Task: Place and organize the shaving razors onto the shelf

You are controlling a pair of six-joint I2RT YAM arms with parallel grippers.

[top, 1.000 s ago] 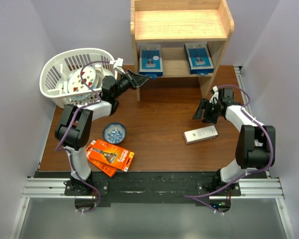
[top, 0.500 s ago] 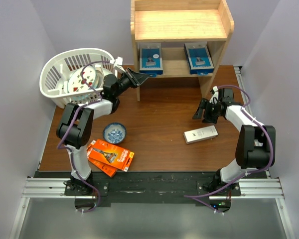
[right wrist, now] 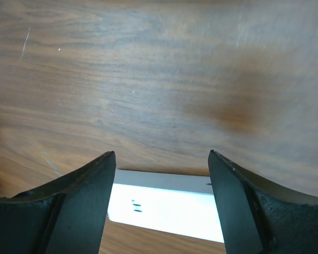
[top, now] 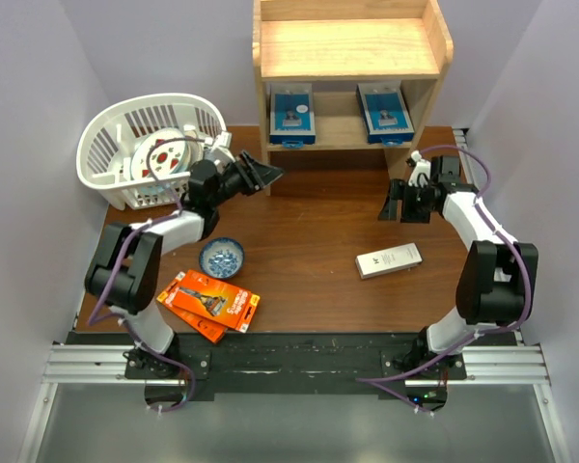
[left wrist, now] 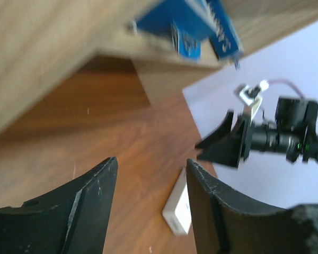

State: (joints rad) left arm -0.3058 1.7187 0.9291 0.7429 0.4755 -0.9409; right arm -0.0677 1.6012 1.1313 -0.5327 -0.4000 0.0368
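The pine shelf (top: 347, 48) stands at the back, and two blue razor packs (top: 291, 114) (top: 383, 109) lie on its lower tier; they show blurred in the left wrist view as blue razor packs (left wrist: 188, 29). Two orange razor packs (top: 212, 302) lie stacked on the table at the front left. My left gripper (top: 268, 174) (left wrist: 151, 164) is open and empty, hanging just in front of the shelf's left post. My right gripper (top: 402, 205) (right wrist: 161, 156) is open and empty over the table, near the shelf's right post.
A white box (top: 389, 260) (right wrist: 169, 206) (left wrist: 179, 211) lies on the table below the right gripper. A blue bowl (top: 221, 258) sits left of centre. A white slotted basket (top: 106, 154) holding a plate stands at the back left.
The left gripper has opened and drawn back down and left from the left blue pack, which stays on the shelf. The right gripper rose a little towards the shelf and widened.
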